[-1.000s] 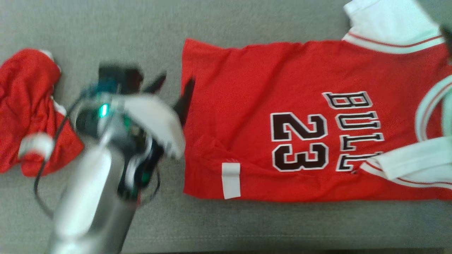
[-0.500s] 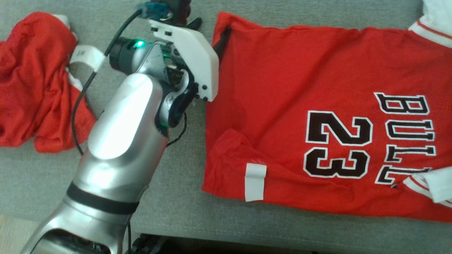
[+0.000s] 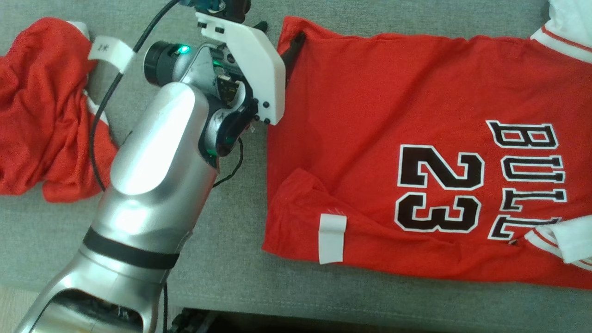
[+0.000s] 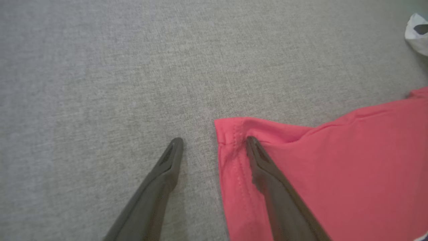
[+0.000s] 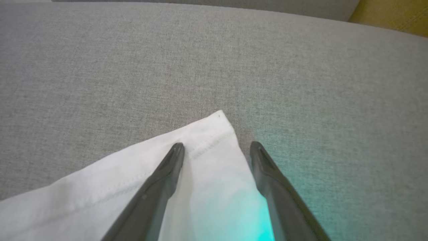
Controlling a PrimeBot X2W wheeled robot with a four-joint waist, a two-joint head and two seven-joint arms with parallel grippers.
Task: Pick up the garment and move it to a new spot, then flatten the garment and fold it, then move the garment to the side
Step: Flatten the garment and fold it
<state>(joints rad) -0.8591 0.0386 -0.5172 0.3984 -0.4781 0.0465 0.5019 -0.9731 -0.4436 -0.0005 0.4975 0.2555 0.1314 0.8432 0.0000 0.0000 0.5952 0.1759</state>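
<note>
- Two pincers are standing open, and neither one is gripping anything.
- The red jersey (image 3: 370, 115), the garment of the task, is lying spread flat on the grey cushion (image 3: 231, 277), and its front with the black number 23 (image 3: 439, 189) is facing up.
- The left pincer (image 4: 214, 140) is sitting at the jersey's hem corner that is farther from the robot. One of its fingers (image 4: 267, 174) is lying over the red cloth just inside the hem seam, and the other is lying over the bare cushion just beside the hem.
- The silver left arm (image 3: 157, 175) is reaching along just beside the jersey's hem.
- The right pincer (image 5: 217, 144) is sitting at the corner of the jersey's white sleeve (image 5: 200, 160). One finger is resting over the white cloth, the other over the cushion just beside the sleeve's edge.
- A white tag (image 3: 332, 238) is lying on the jersey near its other hem corner, where the cloth is wrinkling a little.
- A second red garment (image 3: 37, 106) is lying crumpled well apart from the jersey's hem, beyond the left arm.
</note>
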